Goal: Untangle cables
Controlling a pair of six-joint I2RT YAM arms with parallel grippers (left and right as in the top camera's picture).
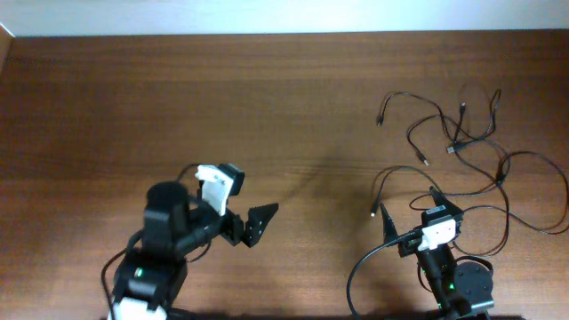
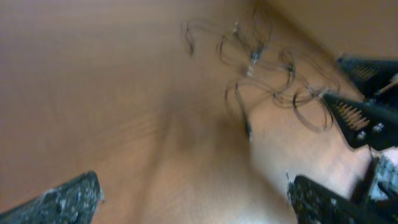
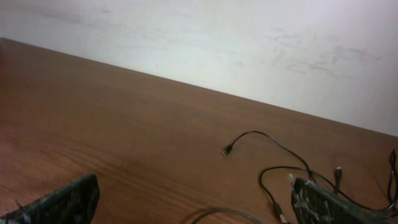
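Since we grip nothing yet, cables: knotted near right edge of bench.
Left end effector: apart, empty.
Right end effector: apart, nearest tangle.

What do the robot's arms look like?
The left arm and right arm are both black, each with a white block near the wrist and a tiny green light at the base. Their jaws are dark, pointed triangles. A thick black cable loops out from the right arm.
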